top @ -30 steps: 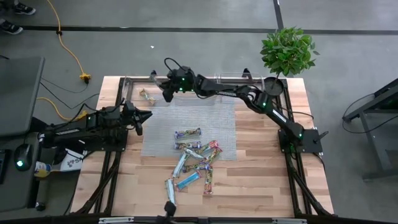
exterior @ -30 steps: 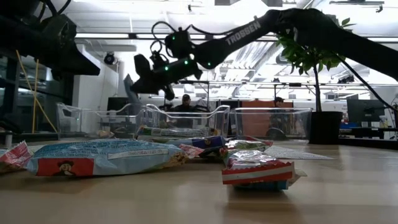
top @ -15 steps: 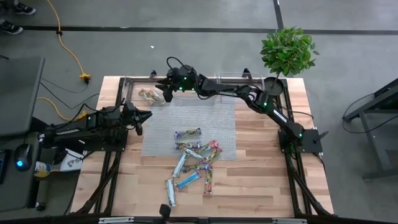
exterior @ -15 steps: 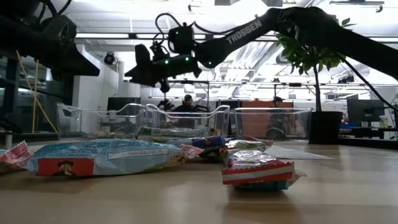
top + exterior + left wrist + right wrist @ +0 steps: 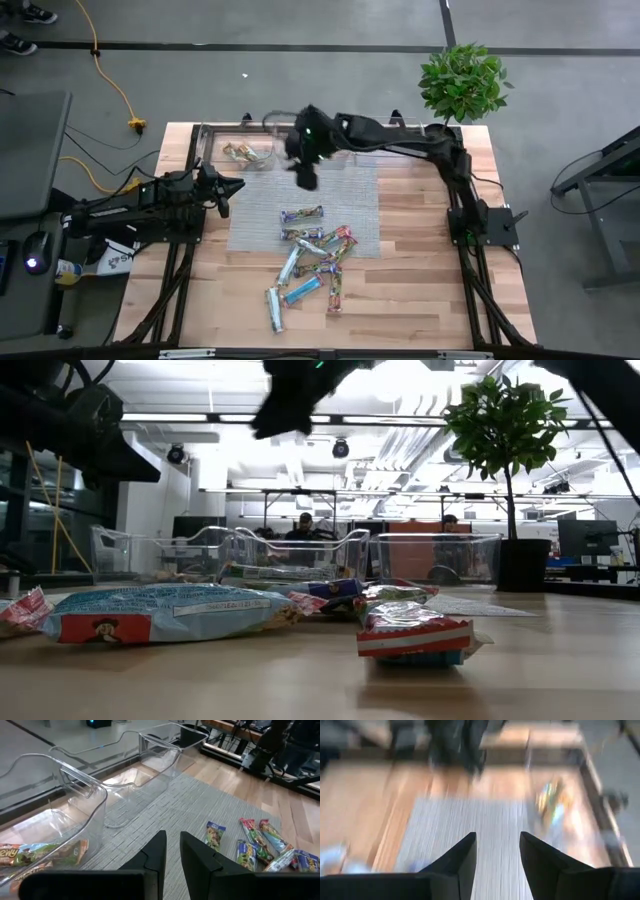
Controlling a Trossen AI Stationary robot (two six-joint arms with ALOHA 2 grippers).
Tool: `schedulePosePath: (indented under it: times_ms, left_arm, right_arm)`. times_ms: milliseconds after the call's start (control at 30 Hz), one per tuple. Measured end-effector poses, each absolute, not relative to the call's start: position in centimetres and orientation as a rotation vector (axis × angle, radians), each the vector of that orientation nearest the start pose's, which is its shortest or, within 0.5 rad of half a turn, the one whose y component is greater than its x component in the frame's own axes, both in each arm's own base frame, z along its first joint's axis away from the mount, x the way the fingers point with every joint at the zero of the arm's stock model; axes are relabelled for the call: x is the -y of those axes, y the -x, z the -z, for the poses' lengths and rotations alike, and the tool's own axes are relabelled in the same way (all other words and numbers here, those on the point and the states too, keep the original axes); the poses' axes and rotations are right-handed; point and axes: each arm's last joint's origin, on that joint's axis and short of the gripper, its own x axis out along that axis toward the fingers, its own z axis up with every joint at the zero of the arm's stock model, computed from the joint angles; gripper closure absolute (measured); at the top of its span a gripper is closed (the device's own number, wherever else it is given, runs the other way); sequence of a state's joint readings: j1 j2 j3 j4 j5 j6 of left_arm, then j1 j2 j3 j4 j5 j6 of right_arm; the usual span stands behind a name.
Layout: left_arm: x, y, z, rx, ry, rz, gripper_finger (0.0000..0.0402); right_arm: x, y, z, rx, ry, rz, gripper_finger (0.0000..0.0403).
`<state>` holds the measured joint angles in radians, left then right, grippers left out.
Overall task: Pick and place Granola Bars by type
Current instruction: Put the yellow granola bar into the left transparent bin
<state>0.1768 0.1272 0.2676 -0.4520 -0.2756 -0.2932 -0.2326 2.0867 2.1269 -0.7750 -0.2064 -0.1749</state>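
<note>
Several granola bars lie loose in a pile on the grey mat's near part, in blue, silver-green and pink-red wrappers; the low view shows a blue one and a pink-red one close up. Two yellow-brown bars lie flat in the far-left clear bin. My right gripper hangs open and empty above the mat's far part, between the bins and the pile; in its wrist view nothing sits between the fingers. My left gripper waits at the mat's left edge, its fingers a narrow gap apart.
Three clear bins stand in a row along the far edge; the middle one holds nothing that I can see. A potted plant stands at the far right corner. Bare wood lies right of the mat.
My right gripper has swung from above the far-left bin toward the table's right and near side, out over the mat, and shows higher in the low view. The far-left bin now shows two yellow-brown bars where one showed before.
</note>
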Motion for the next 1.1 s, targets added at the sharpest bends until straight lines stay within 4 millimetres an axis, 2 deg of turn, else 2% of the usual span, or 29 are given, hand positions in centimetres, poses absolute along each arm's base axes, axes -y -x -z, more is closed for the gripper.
schedulePosePath:
  times_ms: [100,167,367,633,900,1100]
  left_arm:
    - [-2.2,-8.1,-20.1,-0.246,0.271,-0.489,0.0347]
    - [-2.2,-8.1,-20.1,-0.246,0.271,-0.489,0.0347]
    - [-2.2,-8.1,-20.1,-0.246,0.271,-0.489,0.0347]
    - [-2.2,-8.1,-20.1,-0.246,0.271,-0.488,0.0347]
    - [-2.2,-8.1,-20.1,-0.247,0.274,-0.470,0.0347]
    - [-2.2,-8.1,-20.1,-0.248,0.274,-0.468,0.0347]
  right_arm:
    - [7.1,-43.5,-34.0,-0.902,0.053,-0.055,0.0261]
    - [5.3,-42.9,-33.6,-0.992,0.074,-0.080,0.0252]
    - [1.1,-43.0,-32.5,-1.058,0.024,-0.175,0.0213]
    - [-1.9,-43.5,-28.0,-1.125,-0.144,-0.131,0.0172]
    - [-4.3,-44.2,-23.0,-1.057,-0.297,-0.072,0.0169]
    - [-5.6,-43.3,-19.8,-1.086,-0.348,-0.012,0.0169]
